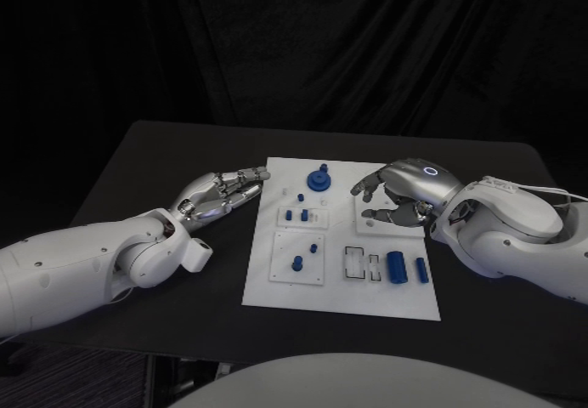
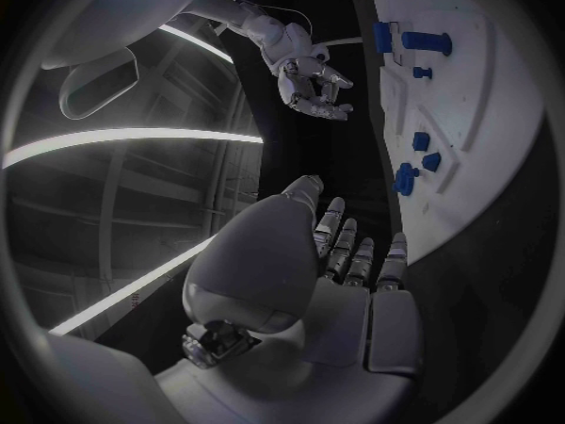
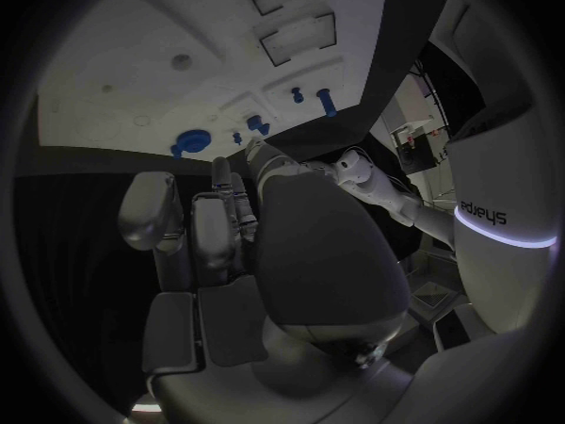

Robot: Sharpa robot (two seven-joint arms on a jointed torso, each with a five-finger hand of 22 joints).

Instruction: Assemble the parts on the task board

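Right hand (image 1: 398, 194) hovers with curled, empty fingers over the task board (image 1: 343, 293) at its 2 o'clock edge; left hand (image 1: 227, 191) hovers open at 10 o'clock. I'd lower slowly (thumb clear) toward the blue gear (image 1: 319, 179) at 12.

White rounded arms w/ small screws; silver hands: left hand (image 1: 221, 194), right hand (image 1: 404, 189) w/ blue ring light.
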